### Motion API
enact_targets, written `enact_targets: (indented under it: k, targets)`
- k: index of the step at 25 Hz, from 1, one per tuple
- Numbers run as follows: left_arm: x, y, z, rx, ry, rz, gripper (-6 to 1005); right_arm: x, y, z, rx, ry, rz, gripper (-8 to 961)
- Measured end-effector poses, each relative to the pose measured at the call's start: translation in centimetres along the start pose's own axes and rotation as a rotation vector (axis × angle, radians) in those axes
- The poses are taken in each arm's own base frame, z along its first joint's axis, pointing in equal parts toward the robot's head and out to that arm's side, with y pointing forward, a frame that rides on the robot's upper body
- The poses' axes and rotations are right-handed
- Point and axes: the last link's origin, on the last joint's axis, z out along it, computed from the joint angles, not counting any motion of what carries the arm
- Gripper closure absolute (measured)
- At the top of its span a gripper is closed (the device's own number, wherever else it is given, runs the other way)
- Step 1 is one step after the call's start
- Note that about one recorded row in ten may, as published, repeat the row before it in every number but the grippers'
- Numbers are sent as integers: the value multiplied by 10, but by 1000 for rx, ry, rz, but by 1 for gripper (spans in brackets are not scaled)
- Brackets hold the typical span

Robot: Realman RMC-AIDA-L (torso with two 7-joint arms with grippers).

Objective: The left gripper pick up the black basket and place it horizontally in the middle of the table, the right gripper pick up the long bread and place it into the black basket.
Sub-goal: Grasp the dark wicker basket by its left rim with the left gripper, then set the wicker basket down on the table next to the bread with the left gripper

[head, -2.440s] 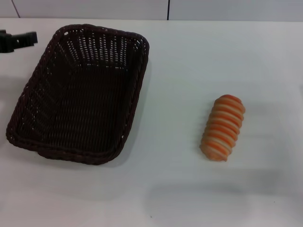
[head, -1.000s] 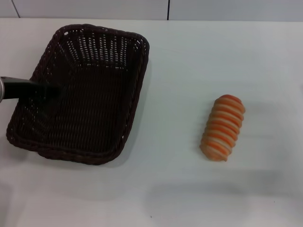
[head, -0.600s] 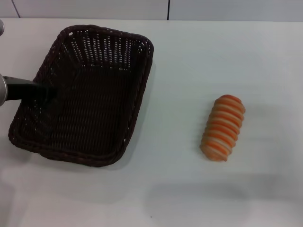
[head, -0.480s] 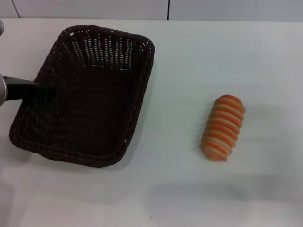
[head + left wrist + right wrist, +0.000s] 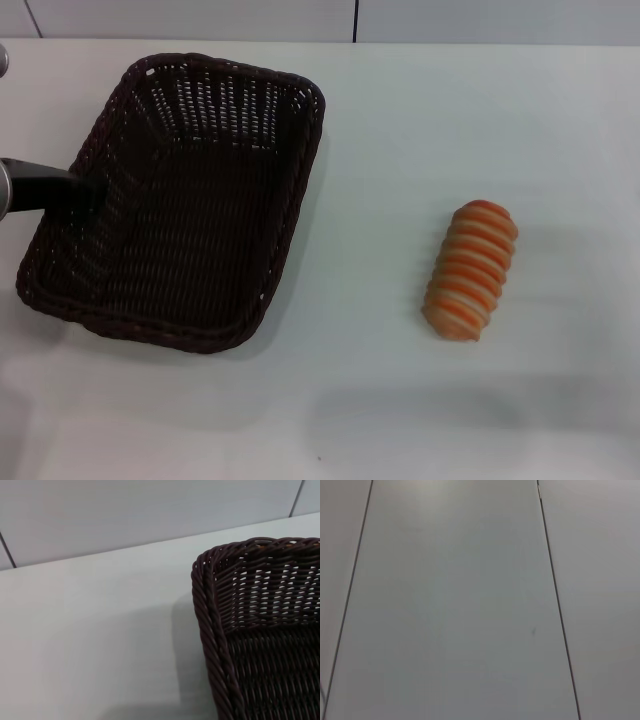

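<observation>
Fingers of the matte black left gripper (image 5: 85, 190) reach across the left rim of the dark woven wicker basket (image 5: 190, 200); their grip cannot be told.
Empty, the basket lies lengthwise on the left of the plain white table (image 5: 400, 130). Well apart to its right lies the orange-and-cream striped long bread (image 5: 471, 270), untouched.

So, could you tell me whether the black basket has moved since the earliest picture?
Yes. The black basket has shifted slightly right, toward the long bread, which lies unmoved.

Bright even overhead light, soft shadow beside the black basket (image 5: 180, 200), mild blur, no glare
</observation>
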Motion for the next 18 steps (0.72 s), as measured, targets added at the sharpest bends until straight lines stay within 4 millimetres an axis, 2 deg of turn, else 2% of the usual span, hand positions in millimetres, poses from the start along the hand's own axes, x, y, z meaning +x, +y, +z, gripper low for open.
enact_targets:
  k: [5,7,9,10,18]
  targets:
    - [5,-2,-2,10,26,35,784,0,0,-1,2,-1,1,303]
    - [19,-7,-13,33,88,104,785,-1,-1,-2,4,-1,2,303]
    - [23,-9,-17,43,108,124,785,-1,-1,-3,5,-1,1,302]
    - [36,-16,-29,60,167,177,785,-1,-1,-3,7,-1,1,302]
    - [59,-21,-51,-38,301,299,785,-2,-4,-8,20,-3,-1,302]
